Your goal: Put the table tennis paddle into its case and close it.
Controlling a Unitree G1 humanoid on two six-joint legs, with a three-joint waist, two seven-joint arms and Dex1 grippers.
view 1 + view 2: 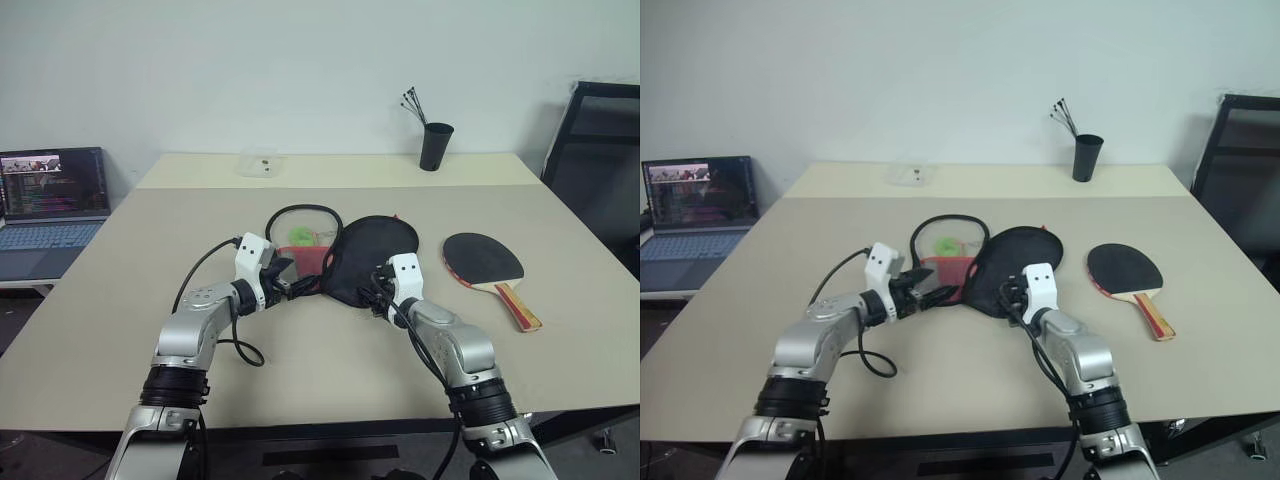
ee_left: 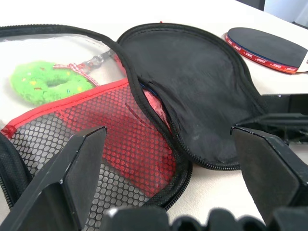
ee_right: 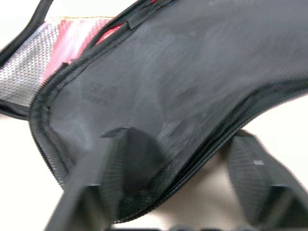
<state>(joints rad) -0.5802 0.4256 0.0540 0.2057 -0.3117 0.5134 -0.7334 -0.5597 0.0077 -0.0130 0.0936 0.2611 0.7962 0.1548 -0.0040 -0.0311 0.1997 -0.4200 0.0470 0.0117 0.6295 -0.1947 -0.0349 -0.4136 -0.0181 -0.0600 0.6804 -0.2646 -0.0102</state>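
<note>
The case (image 1: 370, 255) lies open at the table's middle, its black round flap folded over toward the right and its red mesh pocket (image 2: 120, 130) toward the left. The table tennis paddle (image 1: 483, 258) lies flat to the right of the case, black face up, its wooden handle pointing at the near edge. My left gripper (image 1: 290, 280) hovers open just in front of the mesh pocket, touching nothing. My right gripper (image 3: 180, 144) is at the near edge of the black flap, its fingers apart on either side of the zip rim.
A green fluffy ring (image 2: 48, 82) lies in the case's clear half. At the back stand a black cup (image 1: 435, 146) with sticks and a small clear box (image 1: 261, 162). A laptop (image 1: 52, 195) is off to the left and a black chair (image 1: 600, 150) to the right.
</note>
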